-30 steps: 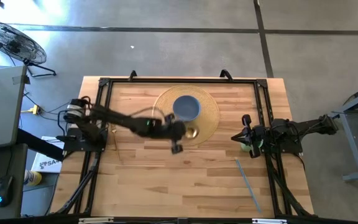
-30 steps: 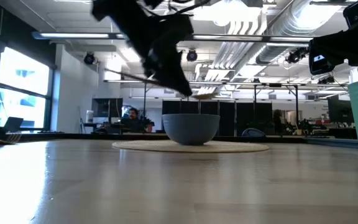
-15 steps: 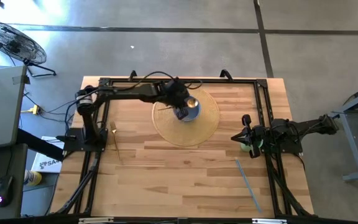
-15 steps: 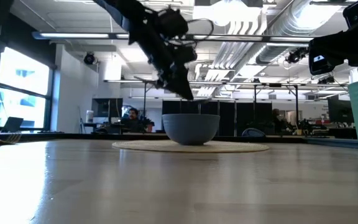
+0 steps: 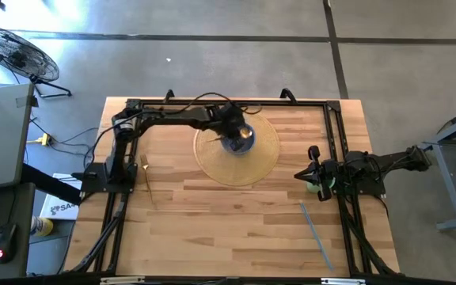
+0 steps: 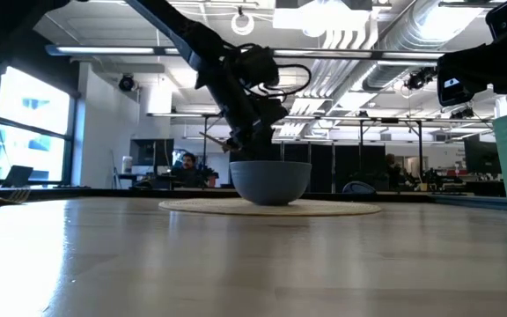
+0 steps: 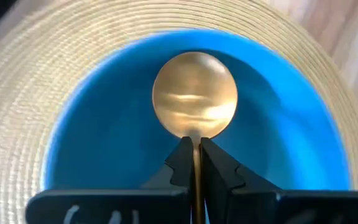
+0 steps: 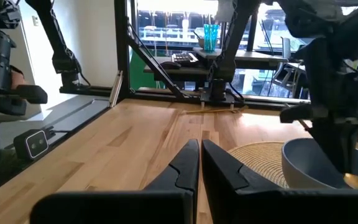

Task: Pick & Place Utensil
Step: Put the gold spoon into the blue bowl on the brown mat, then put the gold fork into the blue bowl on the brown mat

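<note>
A gold spoon (image 7: 195, 104) is held clamped in the left gripper (image 7: 194, 163) over the blue bowl (image 7: 98, 143), apparently clear of its floor, while the right gripper (image 8: 200, 163) is parked closed at the table's right edge.

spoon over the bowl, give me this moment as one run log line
left gripper: shut on gold spoon | spoon: above blue bowl | bowl: on woven mat | right gripper: parked at right edge

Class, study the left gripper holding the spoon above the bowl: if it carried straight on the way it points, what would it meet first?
Probably the inside of the round blue bowl. The left gripper points down into it, holding the gold metal spoon, whose tip would likely touch first; depth is unclear.
</note>
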